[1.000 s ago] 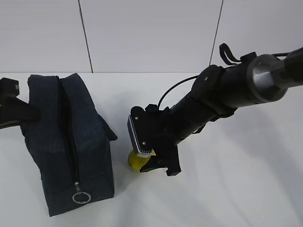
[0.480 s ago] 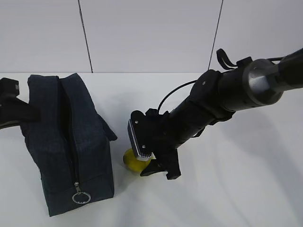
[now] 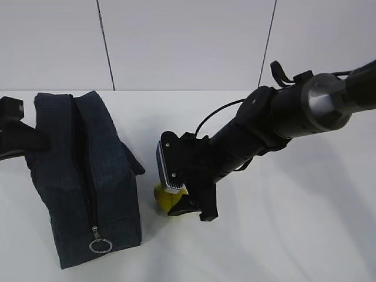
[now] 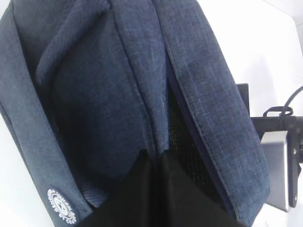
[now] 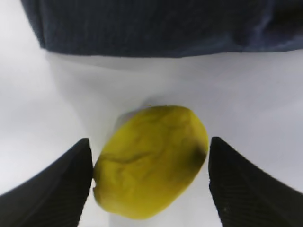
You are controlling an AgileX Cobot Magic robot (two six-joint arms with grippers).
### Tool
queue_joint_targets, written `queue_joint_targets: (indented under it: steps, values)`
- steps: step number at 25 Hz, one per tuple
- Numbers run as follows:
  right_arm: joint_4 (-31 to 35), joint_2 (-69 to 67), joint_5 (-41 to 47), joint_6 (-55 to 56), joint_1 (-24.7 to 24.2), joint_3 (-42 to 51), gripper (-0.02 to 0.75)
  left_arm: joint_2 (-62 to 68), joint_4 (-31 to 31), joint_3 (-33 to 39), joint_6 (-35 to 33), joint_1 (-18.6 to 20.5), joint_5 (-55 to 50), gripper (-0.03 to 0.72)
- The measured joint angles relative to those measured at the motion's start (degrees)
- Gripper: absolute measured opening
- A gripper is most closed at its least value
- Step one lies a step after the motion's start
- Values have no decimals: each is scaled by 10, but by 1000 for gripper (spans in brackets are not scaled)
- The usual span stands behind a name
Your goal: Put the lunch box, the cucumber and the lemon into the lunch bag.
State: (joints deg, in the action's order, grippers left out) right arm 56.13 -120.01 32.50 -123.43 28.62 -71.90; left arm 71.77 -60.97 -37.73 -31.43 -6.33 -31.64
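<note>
The navy lunch bag [image 3: 88, 176] stands at the left of the white table, its top zipper partly open. In the left wrist view its fabric [image 4: 118, 80] fills the frame, with dark mesh showing inside the slit. My left gripper [image 4: 154, 158] is shut, pinching a fold of fabric beside that slit; in the exterior view the left gripper [image 3: 26, 140] sits at the bag's far end. The yellow lemon [image 5: 151, 161] lies on the table just right of the bag. My right gripper [image 5: 149, 142] stands open around the lemon [image 3: 163, 197], one finger almost touching it. The lunch box and the cucumber are out of view.
A silver ring pull [image 3: 100, 245] hangs at the bag's near end, and a white round logo [image 4: 61, 205] marks its side. The right arm [image 3: 276, 120] slants down from the upper right. White table [image 3: 294, 235] stretches to the right and front.
The right gripper has shifted slightly left and lower around the lemon, closer to the bag. The left gripper and the bag have not moved.
</note>
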Motion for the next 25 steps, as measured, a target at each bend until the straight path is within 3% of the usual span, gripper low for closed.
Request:
queue_joint_targets:
  steps: [8,25]
  values:
    - [24,0,0,99,0,0,576,0,0,0,0,0,0,-3]
    - [24,0,0,171,0,0,557,0,-1,0,0,0,0,-3]
